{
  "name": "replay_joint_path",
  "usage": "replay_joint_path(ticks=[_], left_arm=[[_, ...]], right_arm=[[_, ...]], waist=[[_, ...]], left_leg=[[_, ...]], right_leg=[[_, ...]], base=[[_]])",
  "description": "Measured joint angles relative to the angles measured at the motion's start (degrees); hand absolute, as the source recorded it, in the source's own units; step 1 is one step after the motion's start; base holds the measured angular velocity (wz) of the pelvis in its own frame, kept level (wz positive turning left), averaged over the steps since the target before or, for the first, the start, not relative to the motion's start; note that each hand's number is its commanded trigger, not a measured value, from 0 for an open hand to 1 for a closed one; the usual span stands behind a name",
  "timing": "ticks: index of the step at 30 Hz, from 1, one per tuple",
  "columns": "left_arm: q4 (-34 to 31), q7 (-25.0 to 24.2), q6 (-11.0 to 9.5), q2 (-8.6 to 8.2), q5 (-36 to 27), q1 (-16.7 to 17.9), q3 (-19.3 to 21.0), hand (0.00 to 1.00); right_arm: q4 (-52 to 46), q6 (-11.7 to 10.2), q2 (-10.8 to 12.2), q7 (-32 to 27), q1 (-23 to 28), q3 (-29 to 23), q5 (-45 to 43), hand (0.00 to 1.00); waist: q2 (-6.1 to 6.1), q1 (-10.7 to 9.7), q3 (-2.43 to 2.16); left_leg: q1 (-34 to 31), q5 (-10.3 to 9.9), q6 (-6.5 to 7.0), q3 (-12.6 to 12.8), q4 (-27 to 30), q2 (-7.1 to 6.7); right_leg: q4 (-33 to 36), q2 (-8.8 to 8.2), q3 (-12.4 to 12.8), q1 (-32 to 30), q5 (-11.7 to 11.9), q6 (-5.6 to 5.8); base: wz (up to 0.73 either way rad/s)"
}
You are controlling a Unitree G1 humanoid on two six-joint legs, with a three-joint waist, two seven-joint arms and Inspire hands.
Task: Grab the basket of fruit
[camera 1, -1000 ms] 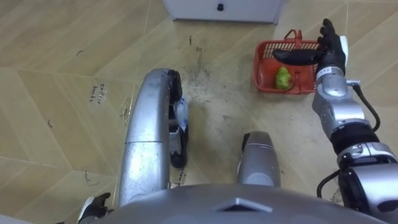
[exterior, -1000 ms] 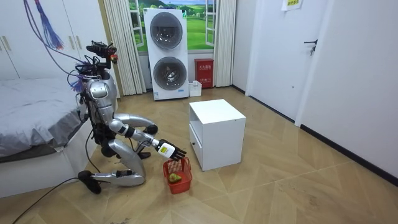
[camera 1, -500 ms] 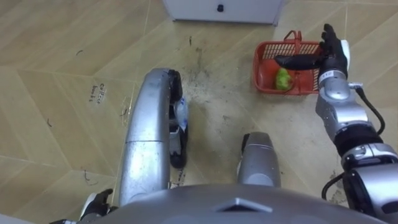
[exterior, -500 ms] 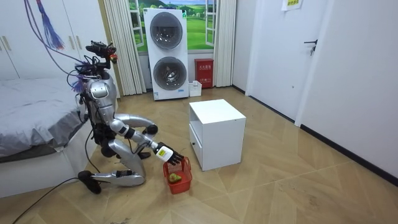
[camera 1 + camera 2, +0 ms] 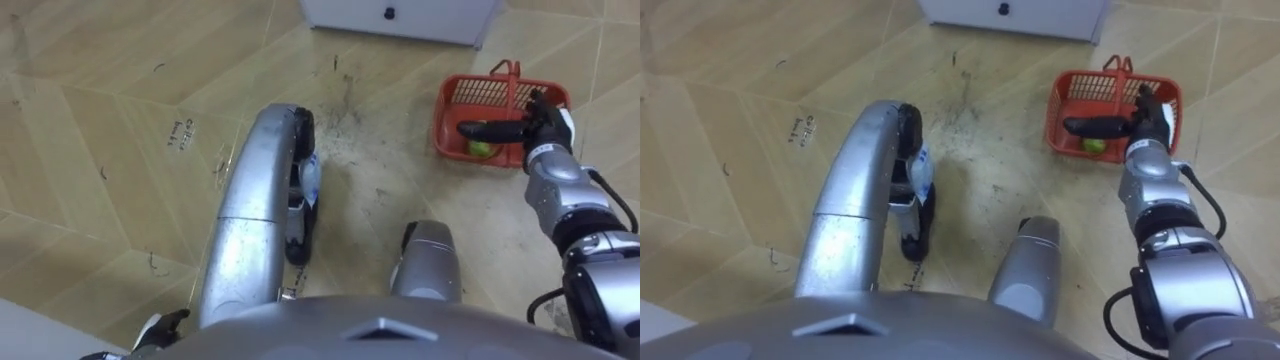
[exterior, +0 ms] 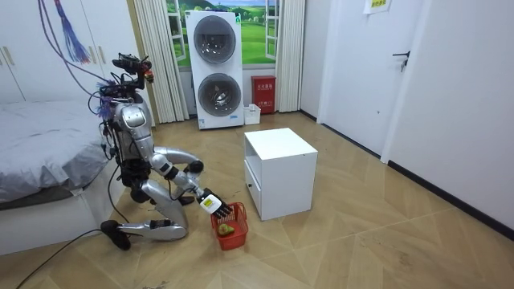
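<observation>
Red fruit basket (image 5: 478, 93) sits on the floor, upright, handle (image 5: 512, 70) up. A green fruit (image 5: 481, 148) lies inside near the front wall. Right hand (image 5: 546, 126) is over the basket's right rim, open: fingers straight, thumb (image 5: 488, 130) stretched leftward across the basket's opening, not curled round the handle or rim. Basket is not lifted.

Floor (image 5: 120, 120) is light wood in a herringbone pattern, with dark scuffs and specks to the left of the basket. Just behind the basket is a white cabinet (image 5: 400, 12) with a small dark knob, a narrow strip of floor between them.

In the room view the robot is down low on the floor, legs folded, torso upright, its back close to a bed (image 6: 40, 156) with grey bedding. The basket is between the robot and the cabinet. There is open floor on the room view's right, out to a white wall and door (image 6: 411, 72).

Stacked washer and dryer (image 6: 215, 68) stand at the far wall, with a small red box (image 6: 263, 94) beside them, well apart from the basket.

Left hand (image 5: 160, 328) is at the lower left edge; it's open.
</observation>
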Motion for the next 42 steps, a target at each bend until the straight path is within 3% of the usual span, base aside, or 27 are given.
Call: replay_joint_path(ticks=[5, 6, 8, 17, 27, 42], left_arm=[[0.0, -1.3, 0.8, -0.03, 0.0, -1.5, -0.3, 0.0], [0.0, -1.5, 0.8, -0.05, 0.0, -2.0, -0.4, 0.0], [0.0, -1.8, 0.8, -0.1, 0.0, -2.9, -0.7, 0.0], [0.5, -2.4, 0.9, -0.45, -0.1, -5.8, -2.1, 0.0], [1.1, -3.5, 1.8, -2.06, -0.1, -7.5, -2.1, 0.0], [1.4, -3.6, 2.3, -2.47, -0.1, -7.7, -2.1, 0.0]], right_arm=[[7.0, 0.8, -0.1, 2.1, -2.3, 0.0, 2.4, 0.0], [8.0, 0.8, -0.2, 2.7, -2.3, 0.0, 2.9, 0.64], [9.7, 0.8, -0.4, 3.4, -2.3, 0.0, 3.6, 1.0], [11.5, 1.3, -0.4, 5.4, -3.3, 0.3, 6.2, 1.0], [11.5, 1.6, -0.2, 5.4, -3.9, 2.2, 7.3, 1.0], [11.6, 2.1, 0.0, 4.6, -3.9, 2.3, 8.8, 1.0]], waist=[[0.8, 0.3, 0.03], [0.9, 0.5, 0.05], [0.97, 0.8, 0.07], [0.34, 1.5, 0.47], [-0.29, 1.5, 0.85], [-0.41, 1.3, 0.91]], left_leg=[[0.0, 0.1, 0.08, 0.1, 0.0, 0.06], [0.0, 0.1, 0.04, 0.1, 0.0, 0.07], [0.1, 0.1, 0.03, 0.1, 0.1, 0.12], [-0.5, 0.6, -0.39, 0.4, 0.3, 0.23], [-0.8, 1.0, -0.39, 0.1, 0.3, 0.18], [-0.7, 1.1, -0.58, -0.5, 1.2, -0.25]], right_leg=[[0.1, 0.01, 0.1, -0.2, 0.0, 0.0], [0.1, 0.05, 0.1, -0.2, 0.0, 0.01], [0.2, 0.18, 0.3, -0.3, 0.0, 0.01], [1.8, 0.65, 1.2, -1.9, 0.0, -0.04], [2.0, 0.9, 1.5, -2.0, 0.0, -0.03], [3.0, 1.52, 2.3, -1.7, 0.0, -0.04]], base=[[0.0], [0.0], [-0.03], [-0.04], [0.0], [-0.03]])
